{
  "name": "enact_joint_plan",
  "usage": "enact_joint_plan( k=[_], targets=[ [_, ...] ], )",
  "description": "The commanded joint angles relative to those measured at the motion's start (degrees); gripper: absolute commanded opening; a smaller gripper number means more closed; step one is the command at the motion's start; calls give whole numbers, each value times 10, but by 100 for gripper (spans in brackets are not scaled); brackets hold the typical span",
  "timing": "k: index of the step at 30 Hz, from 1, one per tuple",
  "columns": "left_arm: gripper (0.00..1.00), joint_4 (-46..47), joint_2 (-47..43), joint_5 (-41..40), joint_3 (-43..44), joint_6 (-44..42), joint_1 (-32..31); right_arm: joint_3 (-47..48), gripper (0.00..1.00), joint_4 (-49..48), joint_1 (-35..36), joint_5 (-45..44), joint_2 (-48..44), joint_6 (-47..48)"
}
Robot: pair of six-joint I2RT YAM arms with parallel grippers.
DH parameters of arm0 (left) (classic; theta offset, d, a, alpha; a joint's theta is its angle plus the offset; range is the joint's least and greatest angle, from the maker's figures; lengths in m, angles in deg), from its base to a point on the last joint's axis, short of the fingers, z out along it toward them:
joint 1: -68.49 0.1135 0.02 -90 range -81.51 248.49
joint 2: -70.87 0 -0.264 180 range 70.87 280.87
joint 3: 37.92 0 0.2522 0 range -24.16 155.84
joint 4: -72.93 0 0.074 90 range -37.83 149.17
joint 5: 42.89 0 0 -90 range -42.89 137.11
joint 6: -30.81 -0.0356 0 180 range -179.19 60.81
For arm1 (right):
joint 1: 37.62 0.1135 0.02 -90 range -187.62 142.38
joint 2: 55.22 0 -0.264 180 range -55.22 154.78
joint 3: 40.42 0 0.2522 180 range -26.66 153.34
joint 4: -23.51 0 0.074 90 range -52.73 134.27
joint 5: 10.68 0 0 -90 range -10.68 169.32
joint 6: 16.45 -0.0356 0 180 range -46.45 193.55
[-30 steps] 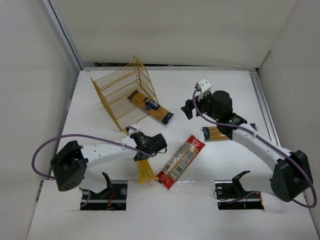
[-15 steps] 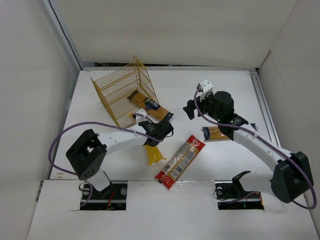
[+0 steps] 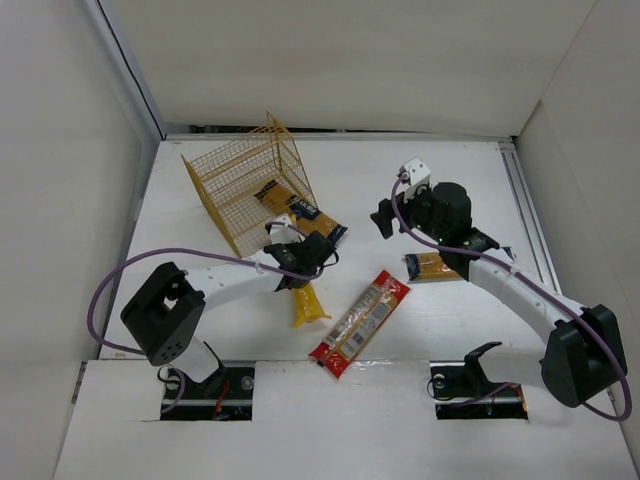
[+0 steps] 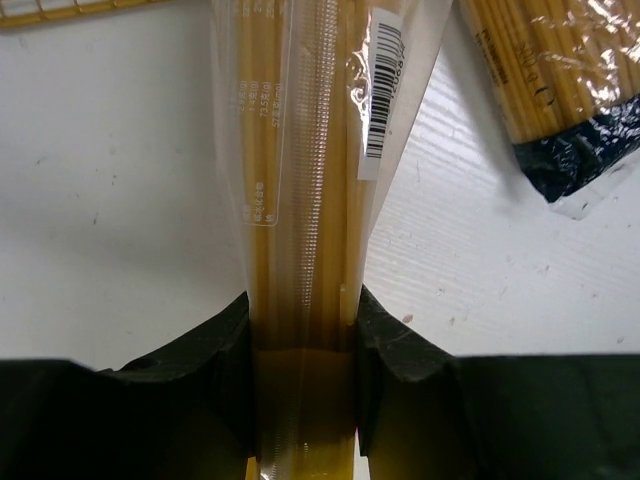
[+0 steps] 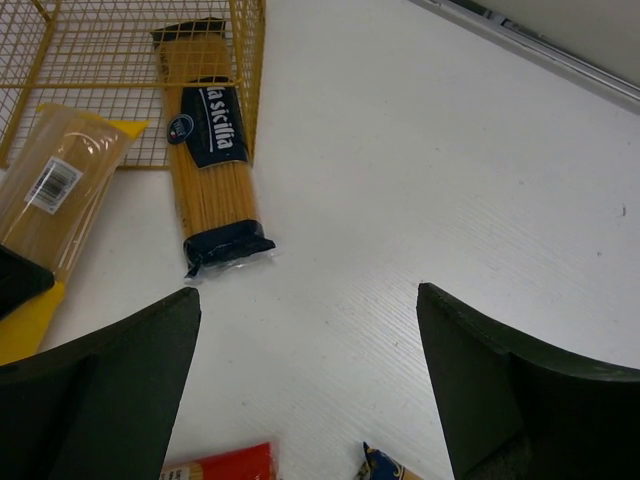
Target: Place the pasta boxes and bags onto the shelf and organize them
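Left claw [image 4: 303, 335] clamped on yellow bag [image 4: 300, 180], over the tabletop [image 3: 400, 170] just short of the rack [image 3: 245, 185] mouth toward the far-left corner. Line the bag up beside the blue-label pack [image 5: 212, 190] lying half inside, slide in low, don't snag wire. Right claw [image 5: 310, 360] gaping, empty.

A robot lab test cell: a plain white desk [image 3: 350, 180] boxed in left, far and right by bare white panel walls [image 3: 340, 60], with a white-and-black jointed left arm [image 3: 225, 280] and right arm [image 3: 510, 290] bolted at its near edge.
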Motion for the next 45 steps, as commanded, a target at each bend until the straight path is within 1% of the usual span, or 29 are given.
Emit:
enact_joint_plan(
  k=[1, 5, 6, 9, 10, 14, 17, 20, 23, 25, 28, 32, 34, 35, 36, 37, 38, 40, 41, 42, 45],
  targets=[
    [0, 20, -39, -15, -9, 16, 1, 3, 93, -23, -4, 10, -12, 5],
    [0, -5, -19, -6, 7, 26, 21, 3, 93, -23, -4, 22, -5, 5],
    [0, -19, -11, -24, 7, 35, 21, -2, 93, -23, -4, 22, -5, 5],
    [0, -19, -6, -30, 21, 35, 35, -2, 93, -23, -4, 22, -5, 5],
    [0, -10, -6, -22, 22, 18, 42, -2, 93, -23, -4, 22, -5, 5],
    [0, 3, 5, 13, 28, -2, 105, -2, 93, -23, -9, 27, -5, 5],
    [0, 3, 5, 13, 38, -17, 118, -7, 93, -18, -9, 22, -17, 5],
    [0, 9, 5, -15, 52, -24, 123, -7, 93, -12, -14, 22, -17, 10],
    [0, 9, 5, -30, 72, -38, 149, -7, 93, -12, -14, 22, -17, 10],
    [0, 15, 23, -36, 89, -53, 172, -7, 93, -7, -14, 22, -17, 16],
    [0, 15, 41, -29, 103, -65, 207, -1, 93, 5, -19, 22, -23, 22],
    [0, 15, 63, -43, 121, -79, 230, 4, 94, 13, -19, 17, -29, 32],
    [0, 15, 76, -35, 126, -90, 240, 4, 94, 18, -25, 10, -29, 32],
    [14, 15, 81, -35, 131, -91, 251, 4, 94, 24, -25, 10, -29, 37],
    [27, 15, 87, -19, 138, -109, 251, 4, 94, 24, -25, 10, -29, 38],
    [45, 15, 93, -19, 138, -116, 251, 4, 94, 31, -25, 10, -29, 38],
    [68, 15, 99, -10, 138, -122, 251, 4, 94, 31, -25, 10, -34, 38],
    [83, 23, 99, 15, 126, -143, 246, 4, 94, 31, -25, 5, -34, 38],
    [87, 30, 99, 15, 119, -153, 239, 4, 94, 31, -25, 5, -34, 38],
    [100, 31, 99, 20, 114, -153, 223, 4, 94, 36, -25, 5, -34, 43],
    [100, 31, 75, 38, 88, -153, 203, 4, 94, 43, -25, 13, -34, 43]
  ],
)
